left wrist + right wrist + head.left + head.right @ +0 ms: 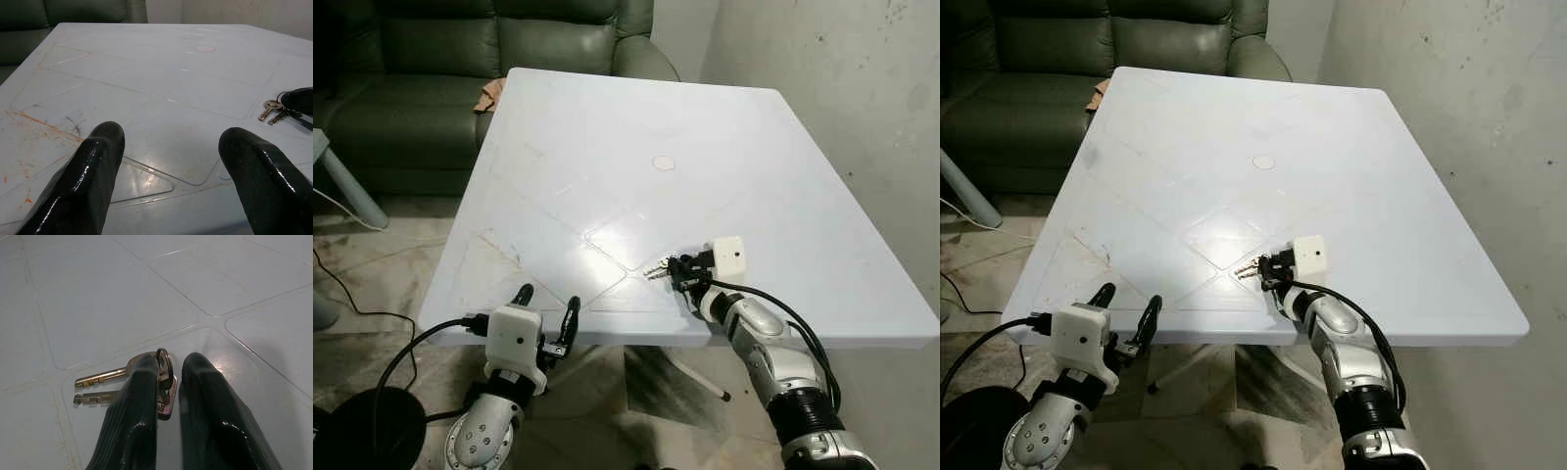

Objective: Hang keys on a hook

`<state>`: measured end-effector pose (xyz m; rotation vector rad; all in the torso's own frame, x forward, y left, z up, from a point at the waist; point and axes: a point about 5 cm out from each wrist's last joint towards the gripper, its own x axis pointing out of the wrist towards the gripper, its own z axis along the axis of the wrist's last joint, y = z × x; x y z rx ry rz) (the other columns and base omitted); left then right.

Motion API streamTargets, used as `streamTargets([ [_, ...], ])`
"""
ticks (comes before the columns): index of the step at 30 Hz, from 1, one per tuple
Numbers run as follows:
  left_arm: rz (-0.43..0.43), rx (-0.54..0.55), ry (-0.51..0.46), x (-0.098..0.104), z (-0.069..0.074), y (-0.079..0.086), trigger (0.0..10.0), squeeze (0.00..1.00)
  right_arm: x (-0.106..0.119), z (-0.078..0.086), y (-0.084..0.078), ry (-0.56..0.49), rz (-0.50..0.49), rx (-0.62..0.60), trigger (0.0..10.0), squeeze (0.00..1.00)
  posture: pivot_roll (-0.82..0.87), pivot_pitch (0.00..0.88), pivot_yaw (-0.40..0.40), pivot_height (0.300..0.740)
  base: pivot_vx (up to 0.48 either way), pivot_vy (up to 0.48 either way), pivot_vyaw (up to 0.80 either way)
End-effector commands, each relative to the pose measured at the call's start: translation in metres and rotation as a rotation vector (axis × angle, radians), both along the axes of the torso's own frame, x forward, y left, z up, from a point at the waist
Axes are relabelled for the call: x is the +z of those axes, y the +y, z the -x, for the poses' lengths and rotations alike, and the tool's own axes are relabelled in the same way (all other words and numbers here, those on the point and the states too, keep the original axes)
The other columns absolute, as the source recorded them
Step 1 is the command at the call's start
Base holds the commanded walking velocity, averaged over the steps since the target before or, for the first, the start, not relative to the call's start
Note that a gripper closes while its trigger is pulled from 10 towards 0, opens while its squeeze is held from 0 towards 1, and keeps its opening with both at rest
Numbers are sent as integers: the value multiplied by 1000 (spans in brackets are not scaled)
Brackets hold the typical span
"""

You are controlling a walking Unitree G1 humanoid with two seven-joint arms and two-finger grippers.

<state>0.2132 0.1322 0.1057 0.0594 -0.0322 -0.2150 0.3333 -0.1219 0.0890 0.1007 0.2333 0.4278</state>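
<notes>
Two small keys (102, 377) on a ring lie flat on the white table (607, 147), near its front edge right of centre. My right gripper (171, 364) rests low on the tabletop with its fingers nearly together, at the ring and key heads but not yet gripping them; the blades stick out to one side. From the head views, the keys (658, 266) poke out just left of the right gripper (680, 272). My left gripper (548, 308) hovers open at the table's front left edge, holding nothing. In the left wrist view the keys (271, 108) lie off to the side.
A dark green sofa (411, 59) stands behind the table, with a brown object (489, 96) on it by the table's far corner. A grey wall (862, 78) runs along the right. Black cables (352, 313) lie on the floor at left. A round plug (663, 164) marks the table's centre.
</notes>
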Motion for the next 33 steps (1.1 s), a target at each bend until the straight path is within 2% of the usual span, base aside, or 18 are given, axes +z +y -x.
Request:
streamTargets([
  [1, -6, 4, 6, -1, 1, -1, 10000, 0, -1, 1, -5, -1, -3, -13, 10000, 0, -19, 124, -86, 740, 0, 0, 0],
  [2, -5, 3, 5, -1, 1, -1, 10000, 0, -1, 1, -6, 2, 1, -14, 1725, 0, -20, 124, -87, 740, 0, 0, 0],
  [3, -5, 3, 4, -1, 1, -1, 10000, 0, -2, 1, -6, 3, 4, -14, 1725, 0, -20, 124, -87, 740, 0, 0, 0],
  [4, -5, 3, 3, 0, 1, -1, 10000, 0, -2, 1, -7, 1, 6, -13, 1137, 0, -20, 124, -87, 740, 0, 0, 0],
  [5, -4, 2, 4, 0, 1, -2, 10000, 0, -2, 1, -7, 0, 7, -12, 0, 0, -21, 124, -86, 740, 0, 0, 0],
  [21, -7, 4, 0, 0, 0, -2, 10000, 0, 2, 1, -8, -22, 6, -22, 0, 0, -20, 122, -85, 740, 0, 0, 0],
  [30, -10, 28, -24, 4, -8, 1, 10000, 0, 23, -7, -15, -93, -38, -81, 0, 0, -12, 100, -85, 740, 0, 0, 0],
  [33, 13, 58, -26, 7, -12, 5, 10000, 0, 32, -11, -16, -124, -59, -106, 0, 0, -15, 86, -82, 740, 0, 0, 0],
])
